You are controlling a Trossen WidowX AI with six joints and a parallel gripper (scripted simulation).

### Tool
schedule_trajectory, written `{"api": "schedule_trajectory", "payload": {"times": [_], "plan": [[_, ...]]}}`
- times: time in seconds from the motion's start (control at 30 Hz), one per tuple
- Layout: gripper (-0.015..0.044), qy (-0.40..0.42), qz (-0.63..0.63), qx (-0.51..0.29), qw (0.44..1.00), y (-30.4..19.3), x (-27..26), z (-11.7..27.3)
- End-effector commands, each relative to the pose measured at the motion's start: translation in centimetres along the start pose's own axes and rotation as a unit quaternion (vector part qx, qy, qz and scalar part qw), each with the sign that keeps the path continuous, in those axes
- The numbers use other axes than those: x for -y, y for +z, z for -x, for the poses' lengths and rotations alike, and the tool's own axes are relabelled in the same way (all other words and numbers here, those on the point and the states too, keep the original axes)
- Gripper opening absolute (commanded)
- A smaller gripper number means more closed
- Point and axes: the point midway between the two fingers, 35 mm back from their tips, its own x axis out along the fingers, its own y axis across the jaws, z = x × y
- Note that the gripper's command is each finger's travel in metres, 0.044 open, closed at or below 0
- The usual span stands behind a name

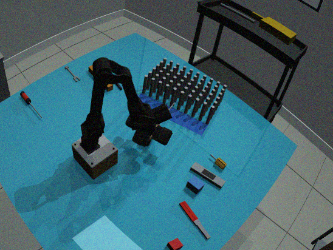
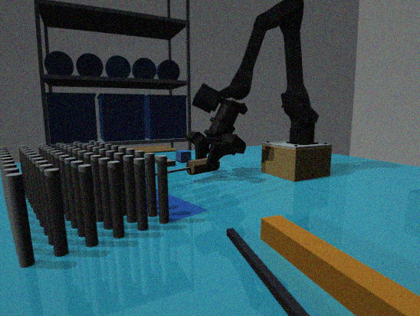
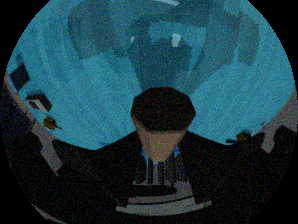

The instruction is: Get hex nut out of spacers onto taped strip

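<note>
At the front edge of a field of standing metal spacers (image 1: 181, 91) (image 2: 87, 203), a wooden-handled tool (image 2: 197, 166) (image 3: 159, 142) is held by the gripper (image 1: 153, 130) (image 2: 208, 165), its fingers partly open and closed on the handle. The thin shaft of the tool is pointed away from the arm, toward the spacers, and its near stretch is seen roughly level in the exterior view, passing behind the front corner spacer; whether its tip has been brought between the rows cannot be told. The blue taped strip (image 1: 188, 122) (image 2: 182, 208) is laid along the spacers' near side, between them and the arm's base (image 1: 113, 156) (image 2: 312, 162). The hex nut cannot be made out in any view; by the task it is lodged among the spacers, and so should lie beyond the strip, ahead of the gripper along the shaft's line or to one side. For the coming reach, the shaft must probably be aligned with an open lane before being lowered.
</note>
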Motion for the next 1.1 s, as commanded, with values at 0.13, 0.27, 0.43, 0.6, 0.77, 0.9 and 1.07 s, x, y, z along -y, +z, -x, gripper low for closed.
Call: {"api": "schedule_trajectory", "payload": {"times": [0.13,0.27,0.43,0.6,0.77,0.9,1.07], "plan": [[0.0,0.003,-0.001,-0.002,1.0,-0.7,-0.2,-0.4],[0.0,0.003,-0.001,-0.002,1.0,-1.0,-0.2,-0.6],[0.0,0.003,-0.002,-0.002,1.0,-1.4,-0.3,-0.8],[0.0,0.003,-0.002,-0.002,1.0,-1.7,-0.3,-1.1],[0.0,0.003,-0.002,-0.003,1.0,-2.1,-0.3,-1.3],[0.0,0.003,-0.002,-0.003,1.0,-2.4,-0.3,-1.5],[0.0,0.003,-0.002,-0.003,1.0,-2.7,-0.3,-1.7]]}}
